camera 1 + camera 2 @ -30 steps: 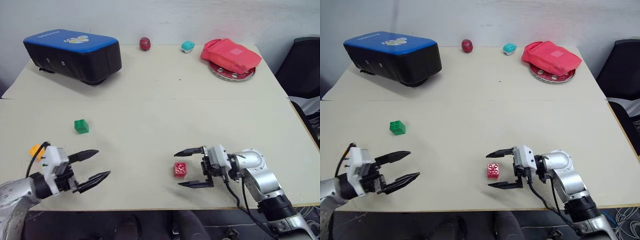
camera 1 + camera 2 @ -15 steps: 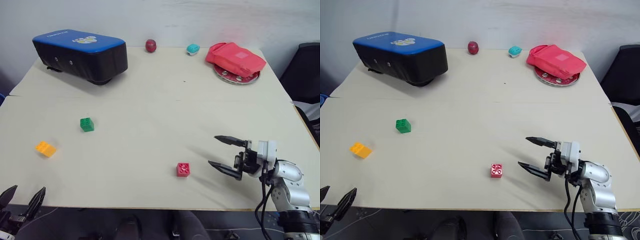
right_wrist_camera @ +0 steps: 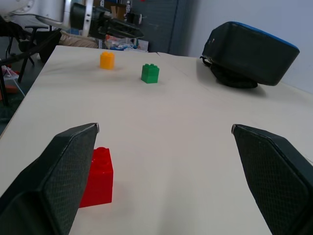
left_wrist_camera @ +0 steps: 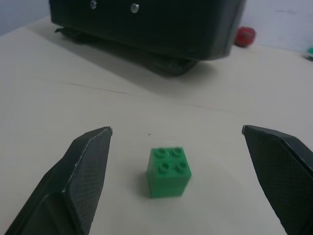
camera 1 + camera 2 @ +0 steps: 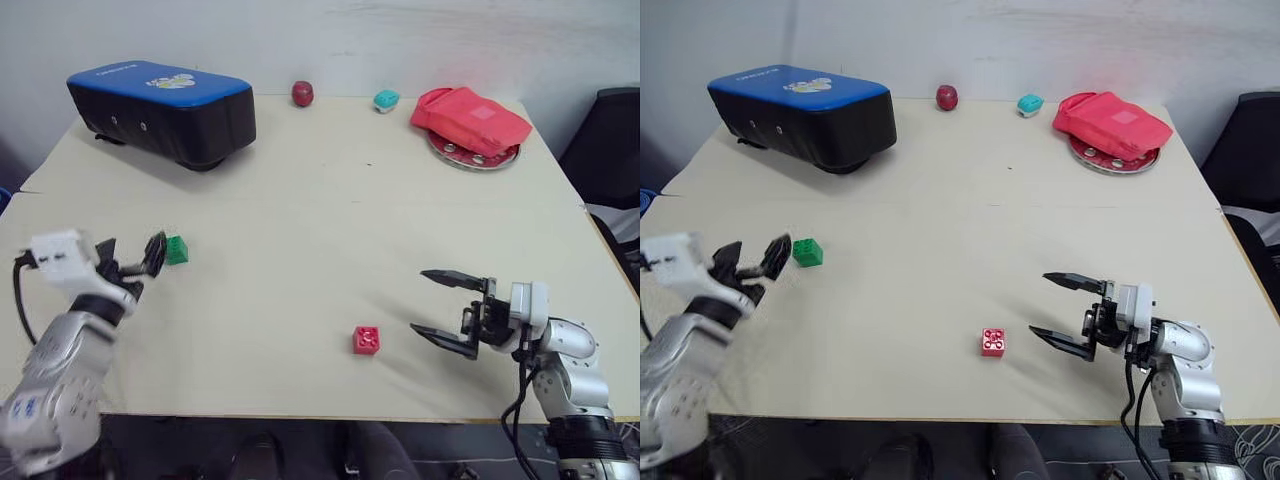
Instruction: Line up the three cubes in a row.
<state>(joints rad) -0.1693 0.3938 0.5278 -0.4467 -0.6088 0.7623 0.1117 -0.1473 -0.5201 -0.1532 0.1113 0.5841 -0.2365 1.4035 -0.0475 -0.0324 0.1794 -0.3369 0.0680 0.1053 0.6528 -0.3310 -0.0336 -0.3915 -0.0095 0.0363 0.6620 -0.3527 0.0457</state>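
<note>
The green cube sits on the table's left side, just ahead of my left gripper, which points at it with its jaws open and empty; the cube lies a little beyond the fingertips. The red cube rests near the front edge, a short way left of my right gripper. That gripper points left, open and empty. In the right wrist view the orange-yellow cube stands beside the green cube, far past the red cube.
A blue-topped black case lies at the back left. A dark red ball and a small teal object sit along the back edge. A red pouch rests on a metal plate at the back right.
My left arm drew back past the table's front edge, then rose and came in just short of the green cube. My right gripper drew rightward off the red cube, then stayed put.
</note>
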